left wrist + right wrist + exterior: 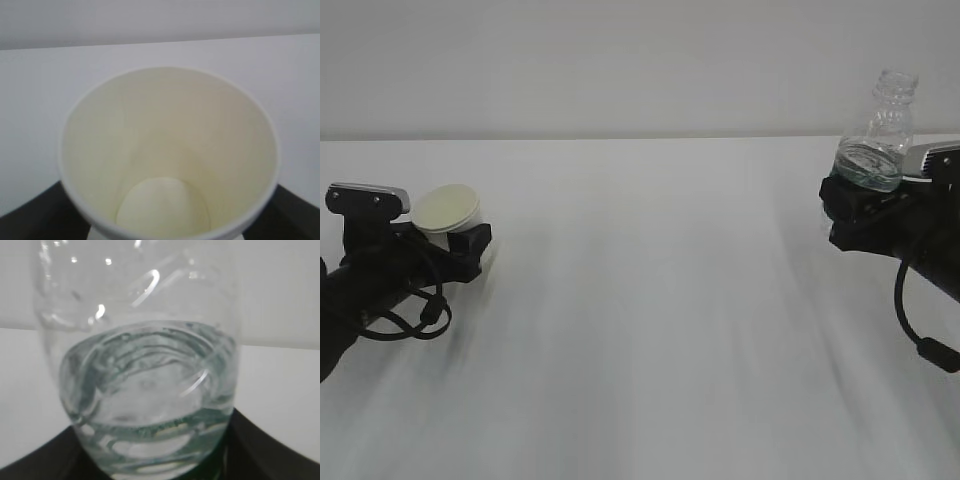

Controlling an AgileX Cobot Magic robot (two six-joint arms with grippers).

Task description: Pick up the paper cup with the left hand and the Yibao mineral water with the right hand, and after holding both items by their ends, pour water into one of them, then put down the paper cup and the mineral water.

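Note:
The white paper cup (448, 214) sits in my left gripper (453, 243) at the far left, held by its lower end and tilted so its cream mouth faces the camera. In the left wrist view the cup (170, 160) fills the picture and looks dry inside, with black fingers (30, 220) at both bottom corners. At the far right my right gripper (852, 205) is shut on the base of the Yibao mineral water (878, 135), which stands nearly upright with an open neck. The bottle (145, 385) holds water in its lower part; its green label is hidden by the fingers.
The white table (650, 330) stretches between the two arms, with a pale wall (620, 60) behind it. A black cable (920, 335) loops below the right arm, and more cables (405, 320) hang beside the left one.

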